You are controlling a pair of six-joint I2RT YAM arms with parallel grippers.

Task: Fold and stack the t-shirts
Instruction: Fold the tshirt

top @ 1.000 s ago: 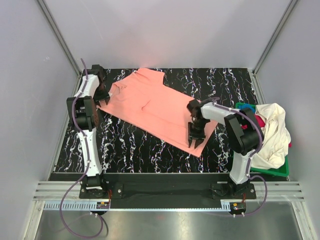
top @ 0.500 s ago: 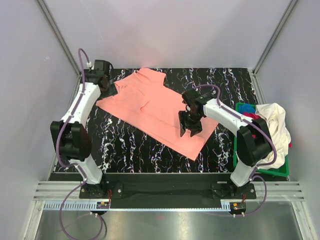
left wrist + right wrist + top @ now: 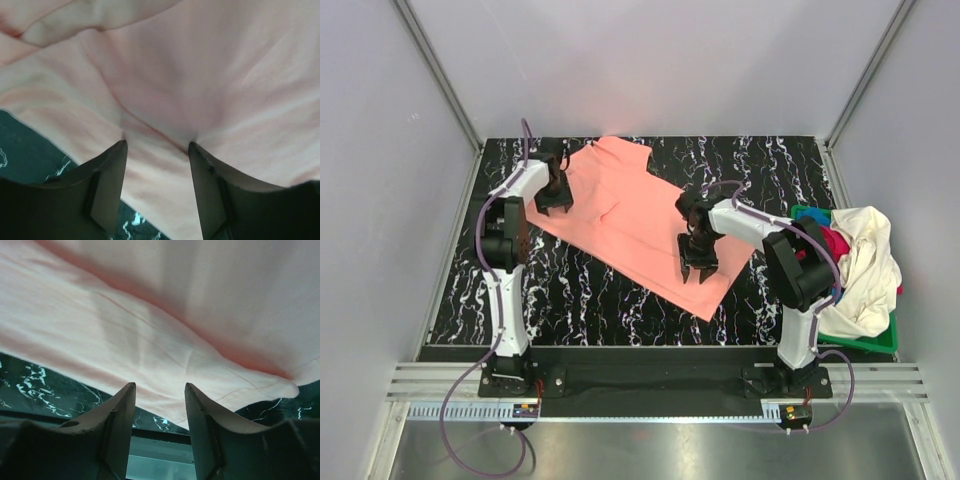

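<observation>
A salmon-pink t-shirt (image 3: 630,215) lies spread flat, slanting from the back left to the front right of the black marbled table (image 3: 570,290). My left gripper (image 3: 553,206) is open, its tips pressing on the shirt's left part (image 3: 165,90). My right gripper (image 3: 697,271) is open over the shirt's lower right part (image 3: 150,325), near its hem. Cream-white (image 3: 865,260), magenta (image 3: 840,243) and blue (image 3: 811,215) t-shirts are heaped at the right.
A green plastic basket (image 3: 865,343) at the table's right edge holds the heaped shirts. Grey walls enclose the table on three sides. A metal rail runs along the front edge.
My left gripper has moved from the shirt's far left corner rightward onto the cloth. My right gripper has shifted a little left and now hovers over the lower right part.
</observation>
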